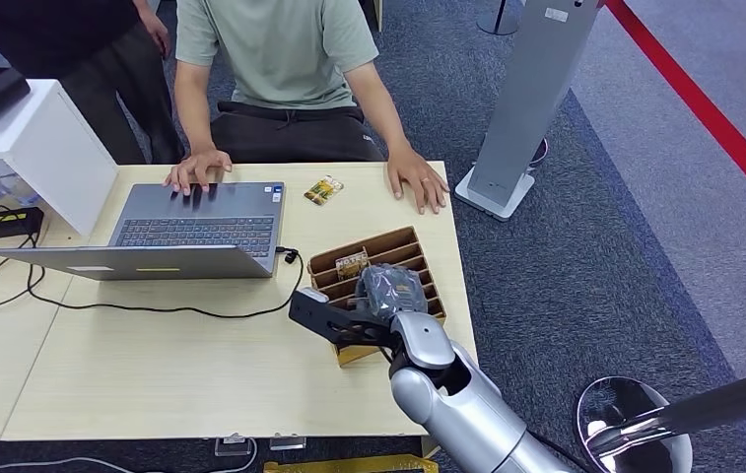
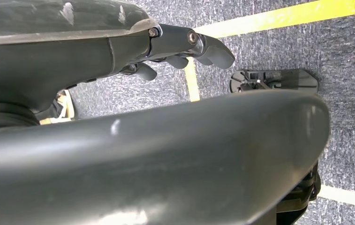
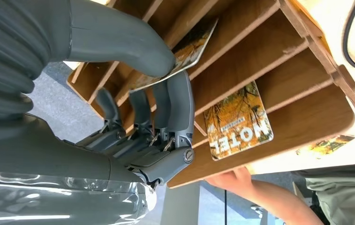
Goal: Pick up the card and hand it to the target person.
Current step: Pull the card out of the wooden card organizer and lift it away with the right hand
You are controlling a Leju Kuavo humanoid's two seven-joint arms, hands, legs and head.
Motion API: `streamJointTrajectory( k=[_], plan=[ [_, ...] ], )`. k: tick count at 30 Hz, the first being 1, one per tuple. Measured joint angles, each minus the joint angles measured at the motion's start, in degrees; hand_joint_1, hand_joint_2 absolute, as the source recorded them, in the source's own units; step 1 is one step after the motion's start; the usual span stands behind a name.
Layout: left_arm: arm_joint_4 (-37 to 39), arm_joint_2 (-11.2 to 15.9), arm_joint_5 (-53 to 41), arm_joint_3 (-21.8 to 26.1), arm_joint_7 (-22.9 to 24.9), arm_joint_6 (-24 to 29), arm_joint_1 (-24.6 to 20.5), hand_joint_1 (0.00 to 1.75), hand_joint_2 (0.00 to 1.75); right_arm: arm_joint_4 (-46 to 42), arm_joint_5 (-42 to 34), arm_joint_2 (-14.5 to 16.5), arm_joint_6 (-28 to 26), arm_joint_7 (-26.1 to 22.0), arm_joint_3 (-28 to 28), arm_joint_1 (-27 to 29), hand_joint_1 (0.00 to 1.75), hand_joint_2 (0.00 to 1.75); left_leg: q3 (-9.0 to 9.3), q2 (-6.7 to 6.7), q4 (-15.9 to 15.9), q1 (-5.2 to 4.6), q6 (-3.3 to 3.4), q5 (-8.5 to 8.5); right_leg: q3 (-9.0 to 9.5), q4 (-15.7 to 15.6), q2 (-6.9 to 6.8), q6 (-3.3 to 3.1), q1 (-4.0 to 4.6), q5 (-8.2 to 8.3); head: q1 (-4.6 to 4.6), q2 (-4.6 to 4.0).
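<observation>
Step in hand: the pick. My right robot hand (image 3: 133,122) is down in the slotted wooden card rack (image 1: 418,258) at the near right part of the desk (image 1: 152,365). In the right wrist view my thumb lies on the face of a card (image 3: 192,49) and the fingers (image 3: 180,108) sit behind it, so I judge the card pinched between them. It has not left its slot; its far edge rests against a divider.

A second card (image 3: 237,121) stands in a slot farther over, untouched. A third card (image 1: 323,189) lies flat on the desk beyond the laptop (image 1: 196,227), between the seated person's hands.

Left robot hand (image 2: 180,51): hanging over carpet, fingers loosely curled, nothing seen in them. Whether they are fully closed I cannot tell.

Next move, as I judge it: lift the card straight along the slot so it clears the dividers without skewing, then carry it across the desk toward the person (image 1: 280,59) seated opposite. Risk: a thin pinch, so the card may slip or twist.

Readable writing: the second card shows "HOTEL" in large white letters, with a smaller line beneath too small to read. Print on the pinched card is illegible.
</observation>
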Motion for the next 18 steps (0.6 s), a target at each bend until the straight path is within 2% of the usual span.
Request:
streamJointTrajectory(
  k=[18],
  plan=[
    [0.0, 0.0, 0.2, 0.0, -0.3, 0.7, 0.0, 0.00, 0.00, -0.3, -0.4, -0.2, -0.8, 0.0, 0.1, 0.0, 1.75, 1.75, 0.00, 0.00, 0.0, 0.00, 0.00, 0.00, 0.00, 0.0, 0.00, 0.00, 0.00, 0.00, 0.00, 0.00]
  ],
)
